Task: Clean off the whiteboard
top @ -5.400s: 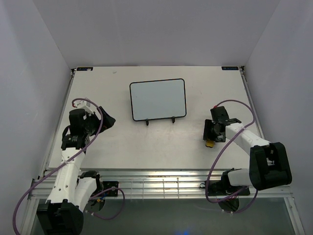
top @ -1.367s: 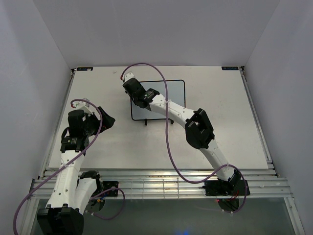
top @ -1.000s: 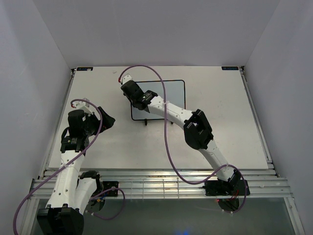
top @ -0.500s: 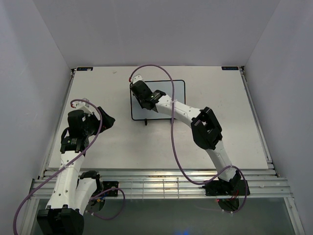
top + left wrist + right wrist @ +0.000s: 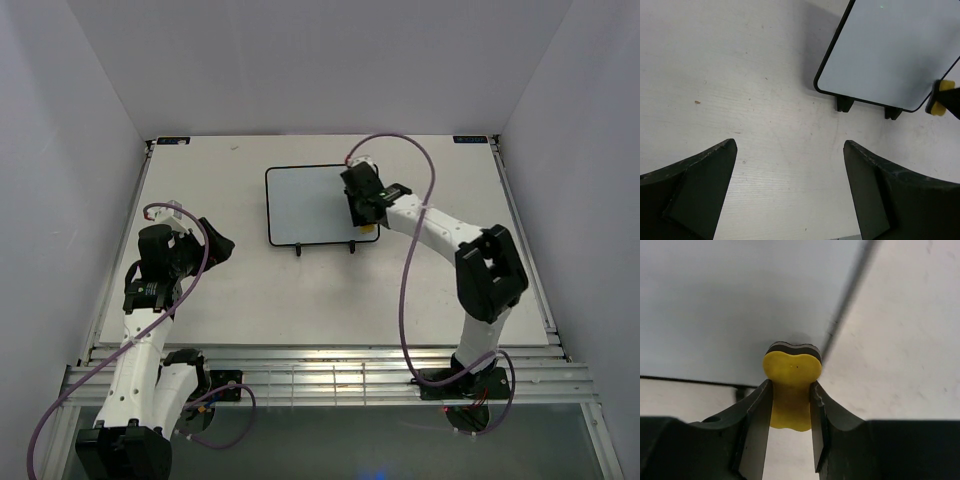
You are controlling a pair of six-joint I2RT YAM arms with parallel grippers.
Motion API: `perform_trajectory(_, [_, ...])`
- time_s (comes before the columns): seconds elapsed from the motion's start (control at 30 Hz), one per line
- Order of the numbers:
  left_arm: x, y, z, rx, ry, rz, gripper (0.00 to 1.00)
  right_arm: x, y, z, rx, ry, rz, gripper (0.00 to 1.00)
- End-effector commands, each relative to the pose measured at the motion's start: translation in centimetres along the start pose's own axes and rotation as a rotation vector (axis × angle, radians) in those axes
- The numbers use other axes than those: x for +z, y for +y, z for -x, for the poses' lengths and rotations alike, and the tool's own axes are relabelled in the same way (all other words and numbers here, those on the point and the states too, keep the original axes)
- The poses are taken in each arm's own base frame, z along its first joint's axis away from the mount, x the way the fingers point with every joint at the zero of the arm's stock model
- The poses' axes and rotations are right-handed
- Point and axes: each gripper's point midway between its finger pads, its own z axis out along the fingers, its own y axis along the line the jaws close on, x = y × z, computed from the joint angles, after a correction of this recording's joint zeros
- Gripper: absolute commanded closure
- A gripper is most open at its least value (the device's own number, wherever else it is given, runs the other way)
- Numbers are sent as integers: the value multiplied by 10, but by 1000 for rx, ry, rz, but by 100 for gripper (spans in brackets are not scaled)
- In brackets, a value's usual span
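The whiteboard (image 5: 310, 204) leans on a thin black wire stand at the table's middle back; its face is blank white, also in the left wrist view (image 5: 890, 50) and the right wrist view (image 5: 730, 300). My right gripper (image 5: 366, 222) is shut on the yellow eraser (image 5: 791, 385), whose dark pad presses the board's lower right corner. The eraser shows at the right edge of the left wrist view (image 5: 938, 97). My left gripper (image 5: 215, 245) is open and empty, left of the board, above bare table (image 5: 790, 165).
The wire stand's two feet (image 5: 300, 250) (image 5: 354, 247) stick out under the board's front edge. White walls close the table at left, right and back. A metal rail (image 5: 320, 370) runs along the near edge.
My right arm has swept the eraser from the board's upper left across to its lower right corner. The left arm has not moved.
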Motion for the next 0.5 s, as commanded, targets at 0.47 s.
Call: perform_trajectory(0.47, [1,-4,9,3,-12,-2,2,-24,-89,-175,292,292,47,50])
